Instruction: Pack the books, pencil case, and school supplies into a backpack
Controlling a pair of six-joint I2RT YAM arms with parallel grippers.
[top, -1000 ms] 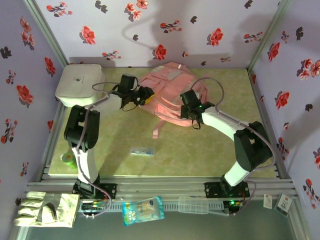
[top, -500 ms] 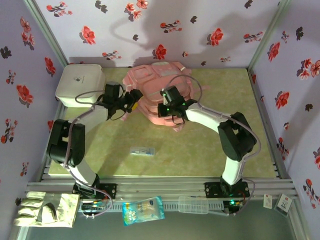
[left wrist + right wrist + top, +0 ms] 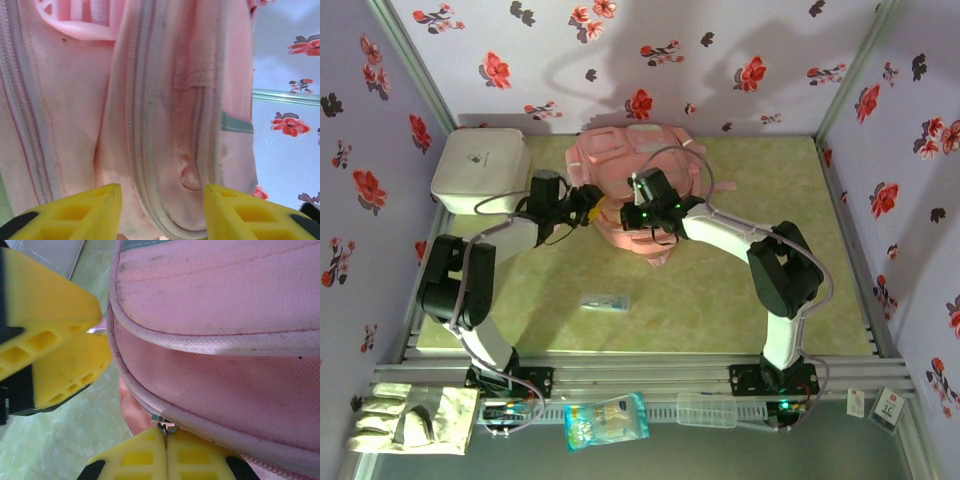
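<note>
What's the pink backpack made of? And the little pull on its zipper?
The backpack: matte woven cloth, by its fine weave grid. The zipper pull: probably shiny grey metal, since it glints, pinched in the jaws of the right gripper.

Backpack (image 3: 610, 160): stood at far middle of table (image 3: 740, 290). Box (image 3: 480, 168): left of it, in far-left corner. Packet (image 3: 605, 301): mid-table, before backpack, well apart. Glove (image 3: 410, 418), bag (image 3: 607, 420): beyond near edge, left and centre.

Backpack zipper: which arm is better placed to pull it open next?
Right, probably. The right claw is shut on the zipper pull at the backpack seam. The left claw straddles the fabric with jaws apart; whether it grips is unclear.
</note>
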